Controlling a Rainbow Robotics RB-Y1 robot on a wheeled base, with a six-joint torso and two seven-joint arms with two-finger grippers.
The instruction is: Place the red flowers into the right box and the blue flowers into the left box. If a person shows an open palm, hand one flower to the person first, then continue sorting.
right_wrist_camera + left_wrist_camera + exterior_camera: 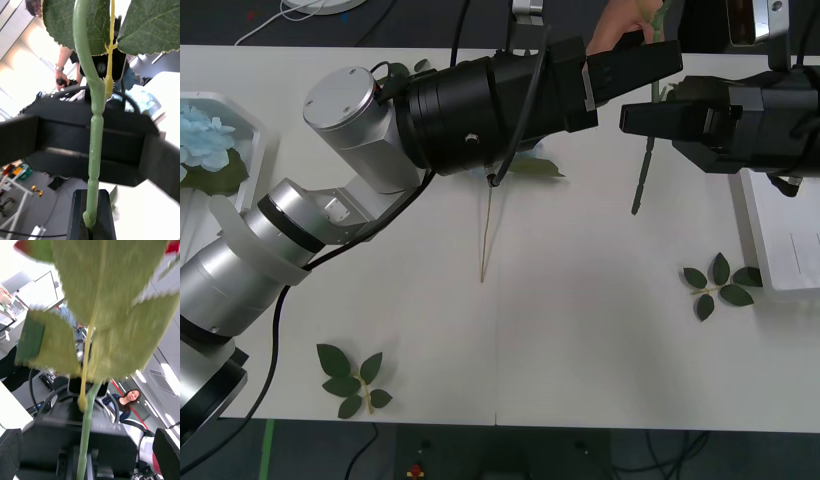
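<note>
Now one flower stem (640, 180) is pinched in the closed right gripper (630, 118); the left gripper (670, 55) is wide open. Two white boxes (770, 240), three loose leaf sprigs (352, 380).

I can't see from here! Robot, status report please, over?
Right gripper shut on flower stem. Left gripper open, close beside it. Person's hand at the flower's top end.

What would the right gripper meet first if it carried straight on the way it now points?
Most likely the left gripper, which faces it, open, close ahead. The right gripper, shut on a green flower stem, points between its fingers; depth is hard to judge.
</note>
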